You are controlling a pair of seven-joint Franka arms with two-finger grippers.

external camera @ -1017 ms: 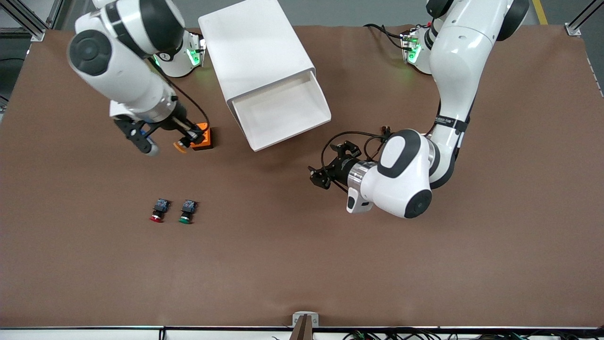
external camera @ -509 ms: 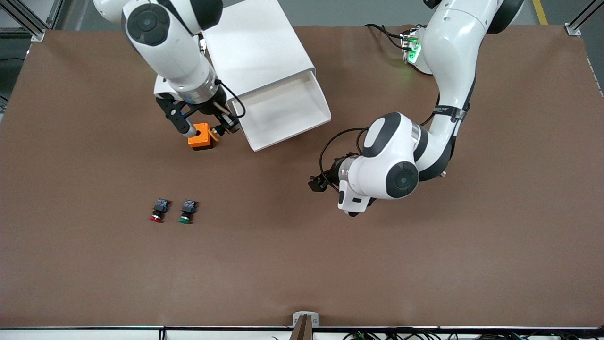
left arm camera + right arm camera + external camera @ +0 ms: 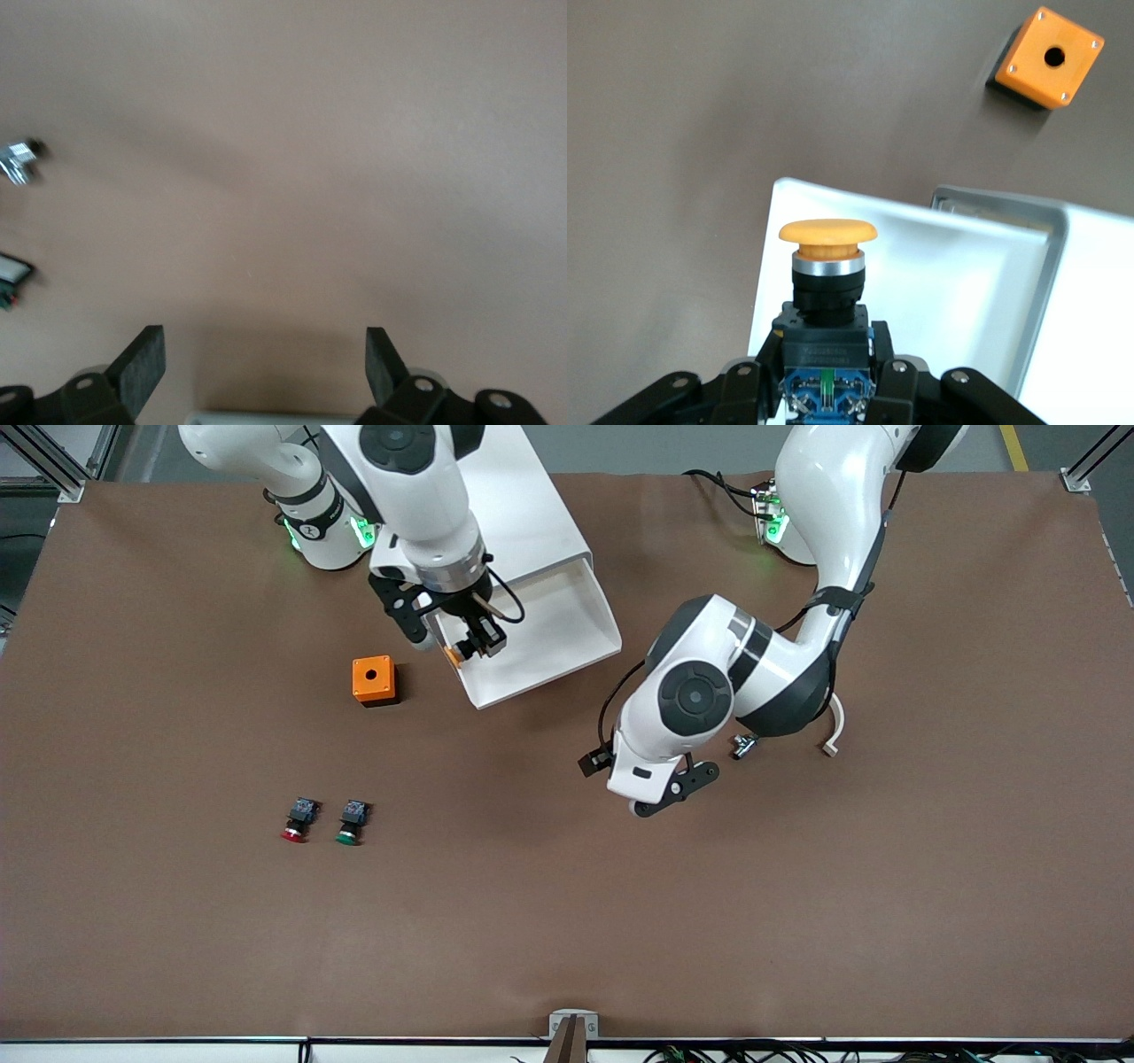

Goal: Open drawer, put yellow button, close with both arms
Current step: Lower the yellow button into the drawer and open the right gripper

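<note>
Red-capped button and green-capped button: near camera. Orange box: beside cabinet. Right gripper: clamped on yellow button, over open drawer edge; early release risked missing. Left gripper: apart, waiting over bare table.

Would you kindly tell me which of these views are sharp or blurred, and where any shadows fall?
Front view: sharp, evenly lit; a soft shadow lies on the brown table beneath the left arm. Left wrist view: soft and hazy, the open left tool casting a dim shadow. Right wrist view: crisp on the yellow-capped push-button over the open white drawer.
</note>
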